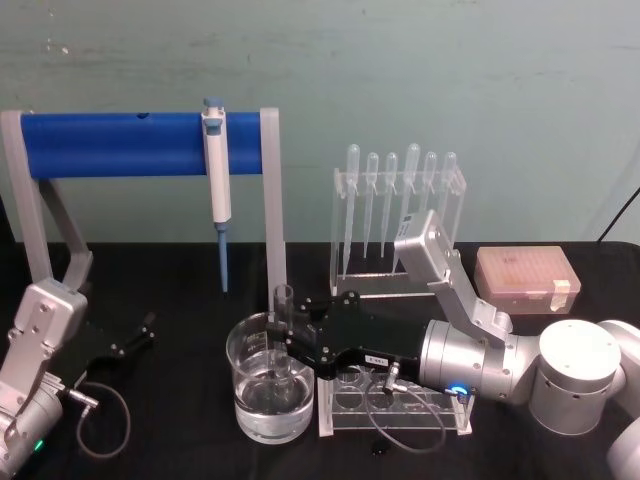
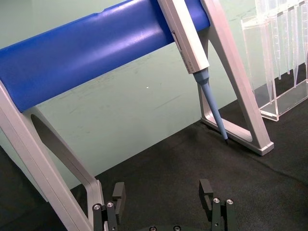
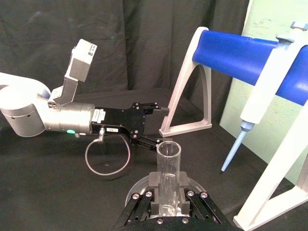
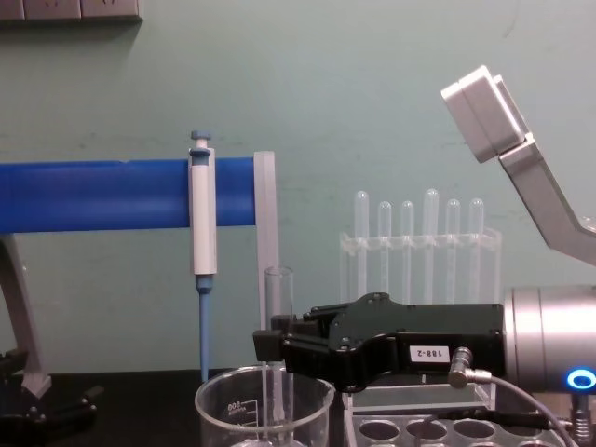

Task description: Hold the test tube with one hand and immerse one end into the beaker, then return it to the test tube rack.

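Glass test tube (image 1: 283, 305), clamped by right gripper (image 1: 291, 349), dips into beaker (image 1: 249, 400): immersion step; next, raise clear, then seat in rack (image 1: 331, 421)

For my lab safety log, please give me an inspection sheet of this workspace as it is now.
Surface: black cloth, flat.
Job's things: test tube upright, lower end inside the beaker; test tube rack beside the beaker.
Clutter: pipettor hanging on blue stand; plastic pipettes in clear rack; pink tip box.
Grippers: right gripper over the beaker, jaws shut on the test tube; left gripper parked at left, jaws open.
Cables: left wrist cable looped on the cloth; right wrist cable by the rack.
Surroundings: green wall behind.
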